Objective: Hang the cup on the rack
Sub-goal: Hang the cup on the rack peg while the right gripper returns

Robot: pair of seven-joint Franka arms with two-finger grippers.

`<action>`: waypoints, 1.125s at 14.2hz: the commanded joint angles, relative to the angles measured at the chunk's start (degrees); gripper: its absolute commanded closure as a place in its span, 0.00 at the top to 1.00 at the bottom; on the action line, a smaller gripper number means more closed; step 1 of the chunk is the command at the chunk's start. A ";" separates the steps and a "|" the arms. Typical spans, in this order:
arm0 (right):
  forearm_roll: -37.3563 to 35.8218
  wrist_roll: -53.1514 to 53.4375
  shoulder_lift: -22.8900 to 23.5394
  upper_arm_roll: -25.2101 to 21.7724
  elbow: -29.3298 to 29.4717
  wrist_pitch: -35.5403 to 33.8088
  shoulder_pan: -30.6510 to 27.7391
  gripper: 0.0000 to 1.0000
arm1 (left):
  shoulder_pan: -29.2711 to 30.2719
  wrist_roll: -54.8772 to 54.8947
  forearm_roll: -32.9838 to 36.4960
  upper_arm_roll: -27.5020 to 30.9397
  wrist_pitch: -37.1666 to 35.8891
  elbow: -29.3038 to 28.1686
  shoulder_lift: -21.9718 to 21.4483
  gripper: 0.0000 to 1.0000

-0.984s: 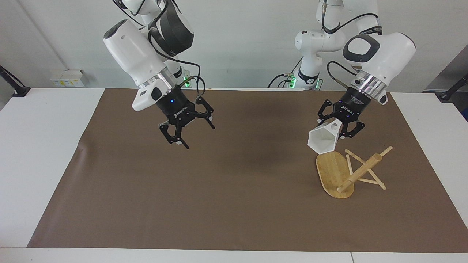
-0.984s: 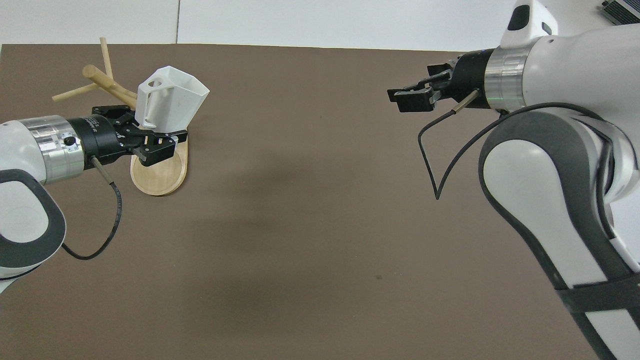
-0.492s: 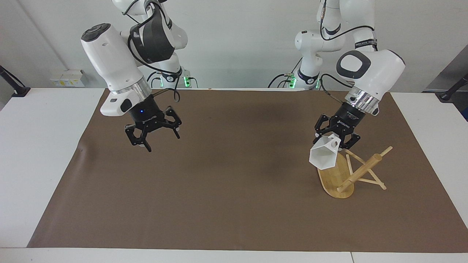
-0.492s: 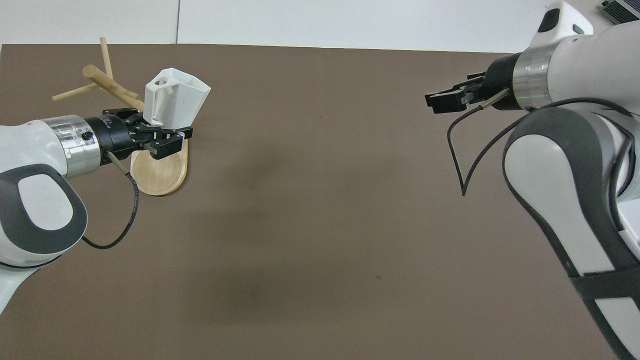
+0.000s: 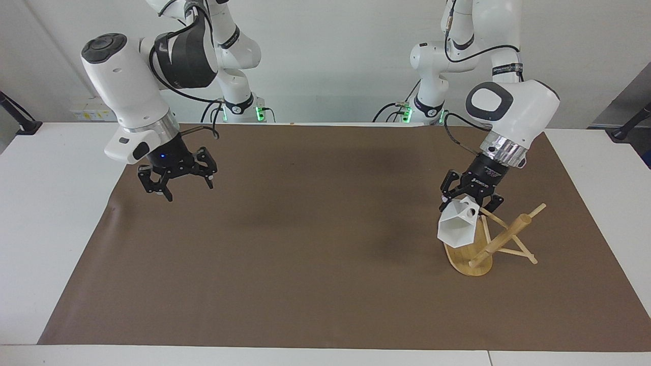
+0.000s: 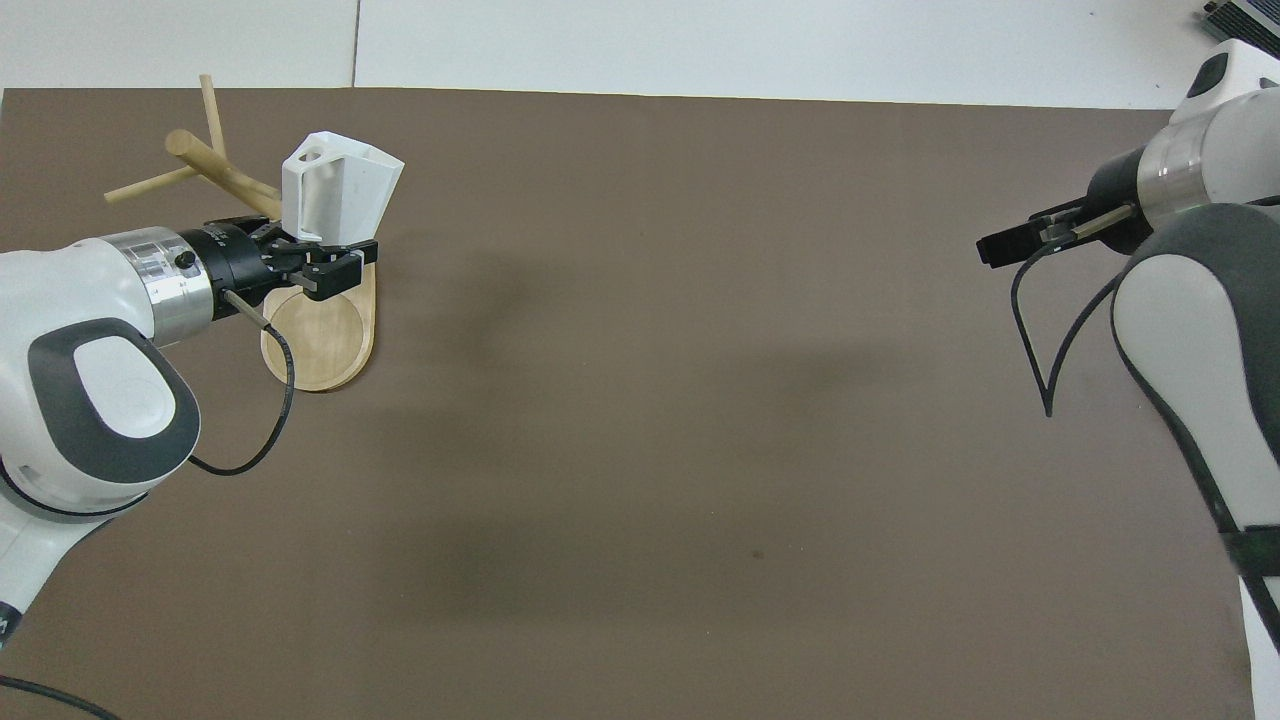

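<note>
Left gripper [image 5: 470, 200] clamped on faceted white cup [image 5: 457, 227] over the oval base of the light bamboo peg rack [image 5: 501, 241]. Right gripper [image 5: 175, 182]: fingers spread, empty, over brown mat [image 5: 305, 254]; the overhead view shows it edge-on.

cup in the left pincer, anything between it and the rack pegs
Nothing visible. The small white faceted cup, held by its body in the left pincer, hangs over the oval base of the light bamboo rack, right beside its pegs, with only air between.

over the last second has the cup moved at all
Yes. In the facing view the cup, held by the left gripper, has come down toward the rack, which has not shifted, and now overlaps its base.
</note>
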 commanded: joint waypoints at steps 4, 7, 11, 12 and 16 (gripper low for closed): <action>-3.03 4.13 -1.16 -0.64 1.22 -8.44 0.10 1.00 | 0.81 -1.00 -0.27 0.19 1.57 -0.36 -0.05 0.00; -2.51 9.90 -1.16 -1.26 2.97 -11.96 0.10 1.00 | 0.99 -1.09 -0.27 0.27 1.48 -0.36 0.04 0.00; -2.42 12.65 -1.86 -3.35 3.33 -14.16 0.01 1.00 | 1.78 -1.44 -0.36 0.27 1.57 -0.97 -0.05 0.00; -2.33 12.30 -2.04 -4.41 3.33 -14.34 0.01 1.00 | 1.87 -1.53 -0.36 0.27 1.57 -0.97 0.04 0.00; -2.24 12.21 -2.39 -7.40 2.89 -13.55 0.01 1.00 | 2.66 -2.93 -0.36 0.27 2.36 -1.06 0.65 0.00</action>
